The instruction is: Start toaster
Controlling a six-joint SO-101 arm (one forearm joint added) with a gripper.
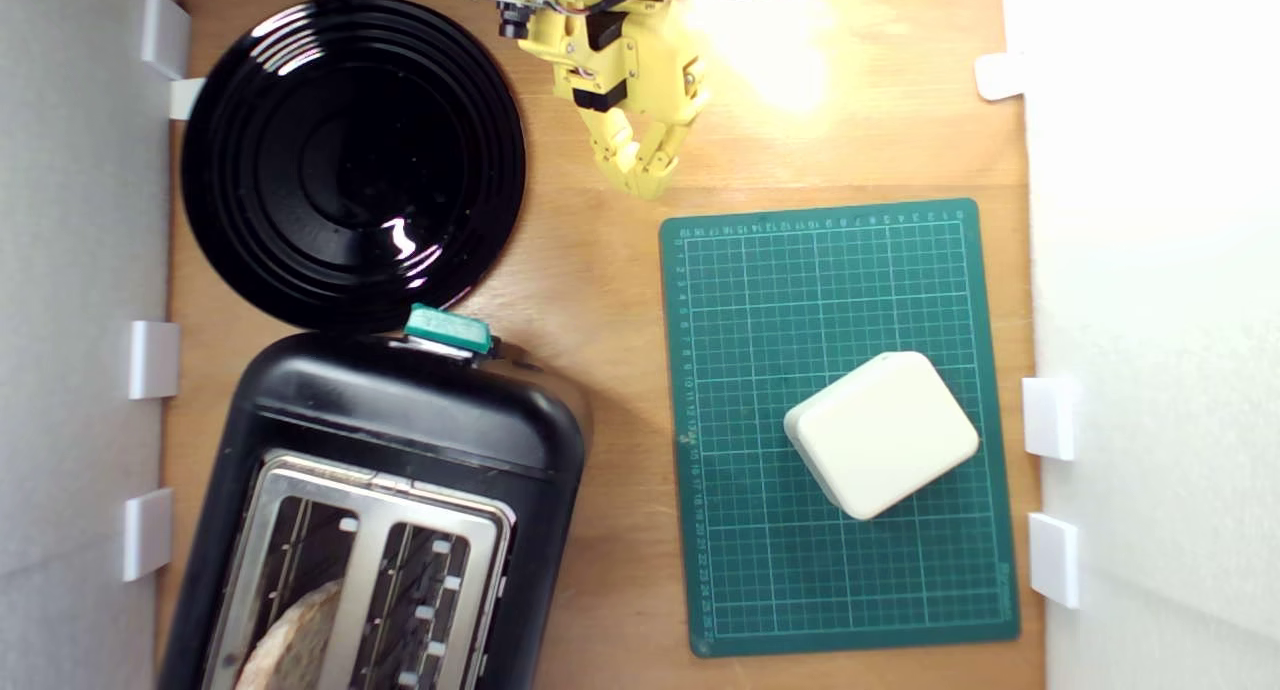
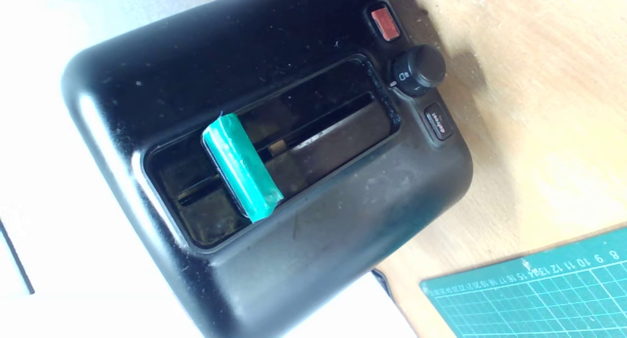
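Two slots cut the silver top of the glossy black toaster (image 1: 400, 440) at the exterior view's lower left on the bench (image 1: 600, 300); its teal lever knob (image 1: 448, 330) faces the plate (image 1: 352, 160). Far off, the yellow hand (image 1: 645, 175) hangs closed, holding nothing.

Wooden tabletop (image 1: 590, 270), light brown, visible grain. White walls on both sides: one along the exterior view's left (image 1: 70, 270), one along its right (image 1: 1160, 270). Small white brackets (image 1: 153, 358) hold the left wall at the table edge, matching ones (image 1: 1050, 417) on the right. Strong light glare (image 1: 775, 55) washes out the wood near the top of the exterior view. Right wall is overexposed; wrist view is also blown out white beyond the table.
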